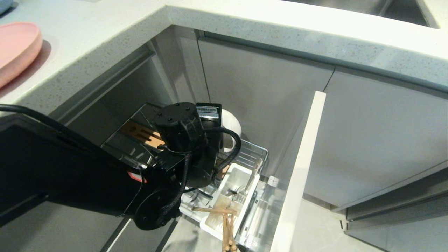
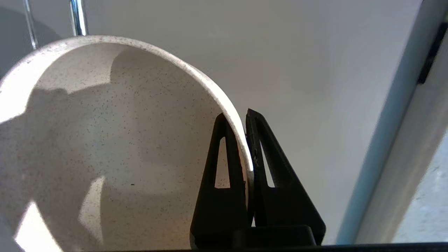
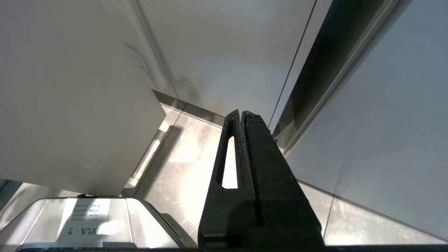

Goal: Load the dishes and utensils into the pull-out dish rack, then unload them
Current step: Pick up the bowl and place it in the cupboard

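- A pale speckled stone countertop wraps round an inside corner above flat grey cabinet fronts, with light tiled floor below.
- The pull-out dish rack stands drawn out of the corner: chrome wire, a slotted wooden strip at its back, a white cutlery tub near its front, and a pale flat front panel seen edge-on.
- The cream bowl is round, matt and finely speckled with dark flecks. It stands on edge in the rack, mostly hidden behind the arm in the head view.
- The left gripper is clamped on the bowl's rim, one finger inside the bowl and one outside.
- The wooden chopsticks lean in the tub, their thin light ends poking out over its near end; the metal spoon stands there too.
- The pink plate, wide and shallow, lies on the countertop at far left.
- The right gripper hangs beside the cabinets over the floor, fingers pressed together on nothing.
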Motion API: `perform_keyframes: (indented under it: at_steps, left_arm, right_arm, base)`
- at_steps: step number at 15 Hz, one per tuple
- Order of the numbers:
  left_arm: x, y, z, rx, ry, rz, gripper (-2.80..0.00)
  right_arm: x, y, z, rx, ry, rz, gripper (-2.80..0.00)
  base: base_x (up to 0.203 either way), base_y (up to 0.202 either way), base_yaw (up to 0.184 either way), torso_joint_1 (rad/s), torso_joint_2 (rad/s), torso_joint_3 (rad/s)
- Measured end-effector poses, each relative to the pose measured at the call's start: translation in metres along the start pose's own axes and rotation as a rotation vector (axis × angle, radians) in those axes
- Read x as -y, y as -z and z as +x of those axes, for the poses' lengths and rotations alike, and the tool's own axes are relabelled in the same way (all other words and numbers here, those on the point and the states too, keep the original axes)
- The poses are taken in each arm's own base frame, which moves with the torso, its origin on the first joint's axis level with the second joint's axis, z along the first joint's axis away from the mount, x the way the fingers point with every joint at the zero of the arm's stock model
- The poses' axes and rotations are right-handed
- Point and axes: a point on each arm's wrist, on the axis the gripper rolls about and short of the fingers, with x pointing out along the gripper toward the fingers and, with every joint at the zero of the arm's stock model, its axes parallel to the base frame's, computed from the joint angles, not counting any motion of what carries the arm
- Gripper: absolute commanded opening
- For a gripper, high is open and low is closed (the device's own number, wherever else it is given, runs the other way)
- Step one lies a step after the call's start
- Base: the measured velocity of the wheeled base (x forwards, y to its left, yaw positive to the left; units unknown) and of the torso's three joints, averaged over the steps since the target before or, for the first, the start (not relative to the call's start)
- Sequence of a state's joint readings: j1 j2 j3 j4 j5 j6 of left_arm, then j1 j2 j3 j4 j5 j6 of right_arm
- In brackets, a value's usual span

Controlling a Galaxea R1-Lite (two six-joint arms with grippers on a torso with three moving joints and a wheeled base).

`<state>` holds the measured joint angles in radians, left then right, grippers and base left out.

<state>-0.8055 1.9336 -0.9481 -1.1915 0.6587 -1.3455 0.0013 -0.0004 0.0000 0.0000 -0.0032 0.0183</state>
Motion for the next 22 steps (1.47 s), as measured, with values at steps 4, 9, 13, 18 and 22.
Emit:
perform_keyframes:
  at_steps: [4, 9, 13, 18, 22]
  left_arm:
    - [0.000, -0.002, 0.002, 0.016, 0.037, -0.031, -2.80]
    - [-0.008, -0.001, 0.003, 0.015, 0.021, -0.055, -2.80]
    - [-0.018, 0.002, 0.004, 0.013, 0.000, -0.046, -2.80]
    - [-0.025, 0.004, 0.004, 0.012, -0.023, -0.045, -2.80]
    - [-0.037, 0.006, 0.003, 0.006, -0.086, -0.020, -2.80]
  right_arm:
    - [0.000, 0.000, 0.000, 0.000, 0.000, 0.000, -2.80]
    - [0.000, 0.000, 0.000, 0.000, 0.000, 0.000, -2.80]
    - [0.000, 0.000, 0.000, 0.000, 0.000, 0.000, -2.80]
    - [0.000, 0.000, 0.000, 0.000, 0.000, 0.000, -2.80]
    - [0.000, 0.000, 0.000, 0.000, 0.000, 0.000, -2.80]
  base:
    - [0.000, 0.000, 0.000, 0.000, 0.00, 0.000]
    - [0.000, 0.000, 0.000, 0.000, 0.00, 0.000]
    - [0.000, 0.000, 0.000, 0.000, 0.00, 0.000]
    - [0.000, 0.000, 0.000, 0.000, 0.00, 0.000]
    - [0.000, 0.000, 0.000, 0.000, 0.00, 0.000]
